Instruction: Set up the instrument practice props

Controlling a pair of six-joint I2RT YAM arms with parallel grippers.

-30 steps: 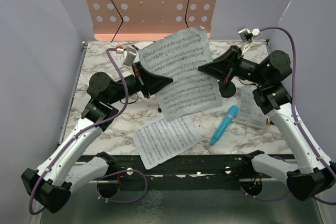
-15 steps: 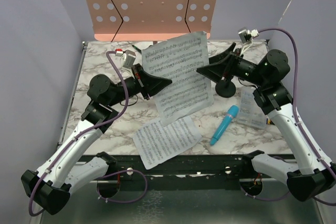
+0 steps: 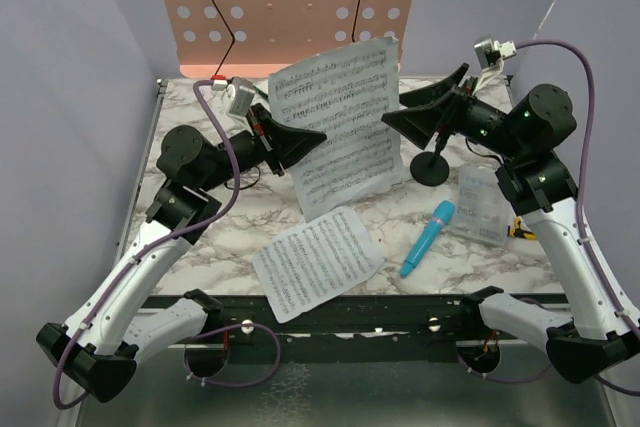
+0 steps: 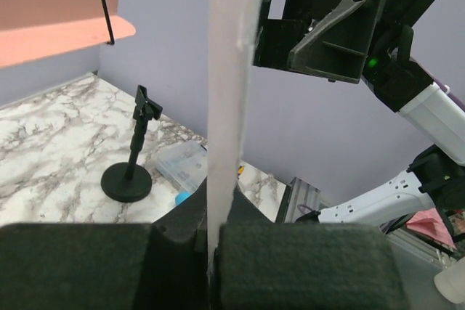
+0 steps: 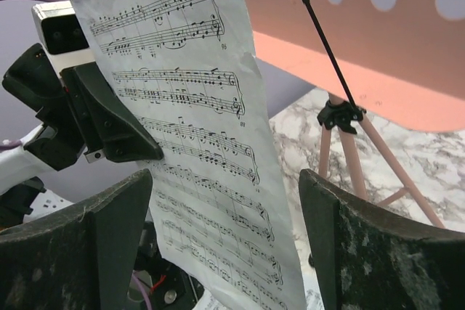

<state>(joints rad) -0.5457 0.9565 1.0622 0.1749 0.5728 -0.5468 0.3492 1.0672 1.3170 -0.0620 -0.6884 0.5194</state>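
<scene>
The held sheet of music (image 3: pixel 345 132) stands almost on end just in front of the pink music stand (image 3: pixel 285 7). Its long side runs up toward the stand's ledge and its top corner overlaps the lower edge of the stand in the top view. So the sheet's goal lies straight beyond it, on the far side from both arms, and I judge the coming move to be a short push of the page up and back onto that ledge.

The left gripper (image 3: pixel 315 139) is the one carrying it. Its two fingers are pressed together on the sheet's left edge, and the left wrist view shows the paper edge-on, clamped between the pads.

The right gripper (image 3: pixel 400 115) comes in from the other side, level with the middle of the page's right edge. Its fingers are spread wide and grip nothing. In the right wrist view the page fills the gap between them, but I cannot tell whether either finger touches the paper.

Further out from the stand, toward the arms, the remaining props lie on the marble table (image 3: pixel 250 217): a second sheet (image 3: pixel 318 267) lying flat, the blue microphone (image 3: pixel 428 237) on its side, and the black mic stand (image 3: pixel 432 162) upright just below the right gripper. A clear plastic box (image 3: pixel 480 205) sits beside the microphone.
</scene>
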